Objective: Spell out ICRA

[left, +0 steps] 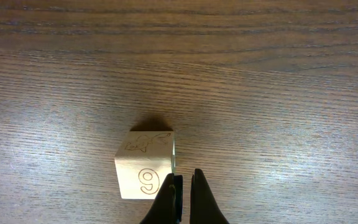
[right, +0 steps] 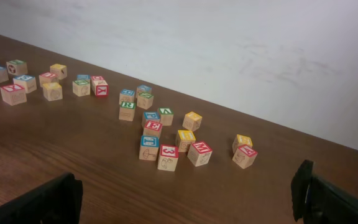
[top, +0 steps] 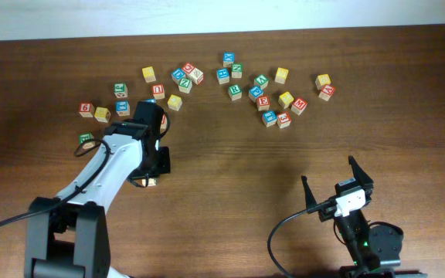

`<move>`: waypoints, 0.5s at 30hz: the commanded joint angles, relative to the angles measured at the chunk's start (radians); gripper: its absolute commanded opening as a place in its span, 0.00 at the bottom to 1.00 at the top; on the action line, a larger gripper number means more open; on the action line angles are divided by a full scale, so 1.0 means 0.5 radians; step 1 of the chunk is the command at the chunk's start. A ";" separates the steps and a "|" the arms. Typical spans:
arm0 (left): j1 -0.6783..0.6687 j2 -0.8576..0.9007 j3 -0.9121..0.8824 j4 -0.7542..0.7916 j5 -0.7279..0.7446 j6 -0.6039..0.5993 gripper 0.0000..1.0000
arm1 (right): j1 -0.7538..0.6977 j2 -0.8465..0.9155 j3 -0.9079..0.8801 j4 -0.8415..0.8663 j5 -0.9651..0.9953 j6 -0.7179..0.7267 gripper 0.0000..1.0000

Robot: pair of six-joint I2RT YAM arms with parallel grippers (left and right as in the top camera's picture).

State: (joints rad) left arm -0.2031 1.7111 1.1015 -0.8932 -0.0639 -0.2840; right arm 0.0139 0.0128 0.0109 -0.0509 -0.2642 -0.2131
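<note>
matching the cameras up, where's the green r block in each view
Overhead: green R block, upper middle, left edge of the right-hand cluster.
Left wrist: not in it.
Right wrist: green R block, left of centre, mid-height.
Shared landmark: red E block, to its lower right in both views; the left wrist shares only the table and, with overhead, the block by the left gripper.

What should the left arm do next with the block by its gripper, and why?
Probably open the left gripper and shift it over to straddle the wooden block: it is shut and sits at one side of the block, beside it rather than around it, so it holds nothing.
</note>
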 commanded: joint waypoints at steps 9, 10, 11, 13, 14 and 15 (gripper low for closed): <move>0.007 -0.011 -0.088 0.057 -0.165 -0.014 0.00 | 0.011 -0.013 -0.011 -0.009 -0.025 0.008 0.98; 0.006 -0.011 -0.089 0.059 -0.164 -0.014 0.00 | 0.011 -0.013 -0.011 -0.009 -0.025 0.008 0.98; 0.006 -0.011 -0.099 0.072 -0.157 -0.015 0.00 | 0.011 -0.013 -0.011 -0.009 -0.025 0.008 0.98; 0.006 -0.011 -0.120 0.097 -0.104 -0.014 0.00 | 0.011 -0.013 -0.011 -0.009 -0.025 0.008 0.98; 0.006 -0.010 -0.131 0.111 -0.073 -0.013 0.00 | 0.011 -0.013 -0.011 -0.009 -0.025 0.008 0.99; 0.006 -0.010 -0.140 0.119 -0.056 -0.014 0.00 | 0.011 -0.013 -0.011 -0.009 -0.025 0.008 0.98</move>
State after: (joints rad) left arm -0.2031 1.7111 1.0573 -0.8471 -0.1238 -0.2844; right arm 0.0139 0.0128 0.0109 -0.0509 -0.2646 -0.2127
